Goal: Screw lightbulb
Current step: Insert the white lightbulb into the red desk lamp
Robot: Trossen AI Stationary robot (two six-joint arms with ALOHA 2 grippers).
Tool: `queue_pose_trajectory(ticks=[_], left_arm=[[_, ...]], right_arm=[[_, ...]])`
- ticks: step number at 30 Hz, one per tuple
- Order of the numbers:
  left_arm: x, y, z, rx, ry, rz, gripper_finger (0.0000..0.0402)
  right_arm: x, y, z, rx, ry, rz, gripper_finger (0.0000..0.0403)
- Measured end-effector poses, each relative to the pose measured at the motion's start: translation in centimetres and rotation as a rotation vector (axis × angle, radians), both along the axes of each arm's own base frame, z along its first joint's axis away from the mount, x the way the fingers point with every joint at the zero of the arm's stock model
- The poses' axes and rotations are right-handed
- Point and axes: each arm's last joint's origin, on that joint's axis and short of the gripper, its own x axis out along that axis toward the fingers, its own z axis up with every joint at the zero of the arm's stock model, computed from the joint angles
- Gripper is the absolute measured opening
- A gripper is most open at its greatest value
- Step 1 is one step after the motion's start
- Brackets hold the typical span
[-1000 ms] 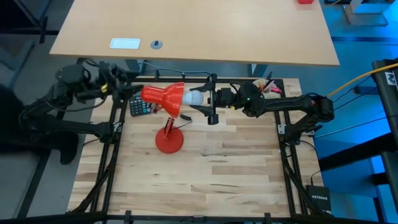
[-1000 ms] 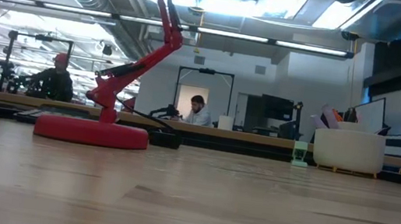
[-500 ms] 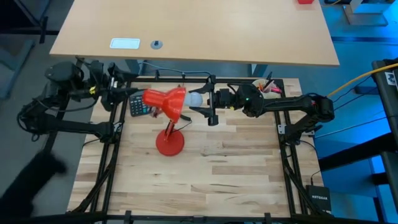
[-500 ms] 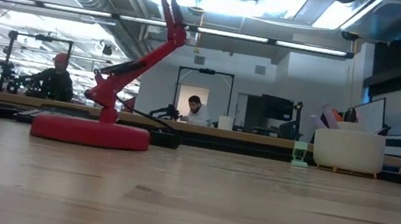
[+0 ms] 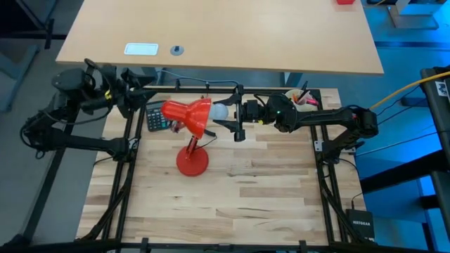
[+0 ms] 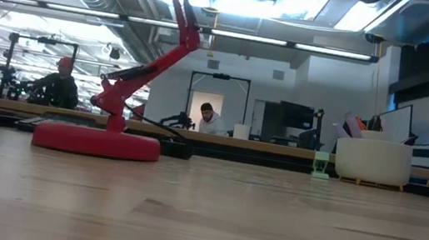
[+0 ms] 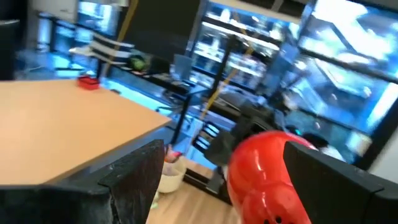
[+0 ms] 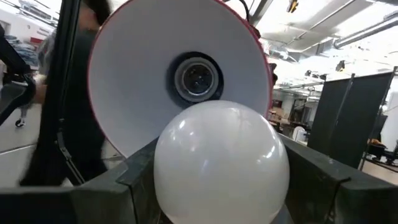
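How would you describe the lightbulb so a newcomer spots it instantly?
Find the red lamp shade over the wooden table's far side. At its open mouth, the right gripper holds the lightbulb: small, round, frosted white, unlike the red shade.

Lamp (image 5: pixel 188 119) is bright red all over: shade, arm and round base (image 6: pixel 96 140). Inside of the shade (image 8: pixel 149 74) is plain white though, with a dark metal socket (image 8: pixel 197 77) in the middle. The lightbulb (image 8: pixel 221 163) is frosted white, kinda glossy. Both arms are black, and so is the frame (image 5: pixel 126 151) around the table. The tabletop (image 5: pixel 246 190) is pale butcher-block wood, striped in lighter and darker planks. The desk (image 5: pixel 246 35) behind it is a flat tan. There's a white cup (image 6: pixel 373 162) too, and a dark calculator (image 5: pixel 156 119).
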Motion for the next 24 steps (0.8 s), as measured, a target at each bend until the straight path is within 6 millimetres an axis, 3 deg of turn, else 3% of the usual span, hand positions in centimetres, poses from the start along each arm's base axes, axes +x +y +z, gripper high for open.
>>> queue_pose_trajectory(ticks=[9,16,24], left_arm=[[-0.9,-0.1,0.0,-0.067,-0.028,0.014,0.0324],[-0.7,-0.1,-0.4,-0.083,0.007,0.012,0.0394],[-1.8,-0.2,-0.1,-0.07,-0.022,0.044,0.0384]], right_arm=[[0.0,0.0,0.0,0.0,0.001,-0.001,0.0257],[0.0,0.0,0.0,-0.002,0.001,-0.001,0.0257],[0.0,0.0,0.0,-0.002,0.001,-0.002,0.0257]])
